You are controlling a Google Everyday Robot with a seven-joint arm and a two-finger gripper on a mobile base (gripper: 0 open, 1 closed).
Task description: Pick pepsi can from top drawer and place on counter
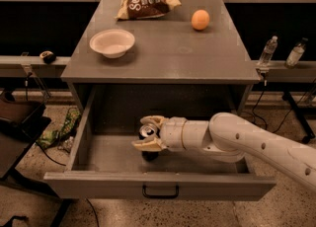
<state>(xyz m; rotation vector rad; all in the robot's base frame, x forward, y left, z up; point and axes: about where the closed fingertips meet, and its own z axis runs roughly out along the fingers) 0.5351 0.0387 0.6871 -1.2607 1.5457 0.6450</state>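
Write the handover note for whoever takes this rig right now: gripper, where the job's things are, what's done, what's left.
The gripper is inside the open top drawer, shut on the pepsi can, which stands upright in the drawer, not visibly lifted.
The counter holds a bowl, a chip bag and an orange; no can on it.
Done: drawer open, can grasped.
Left: lift the can out and set it on the counter.
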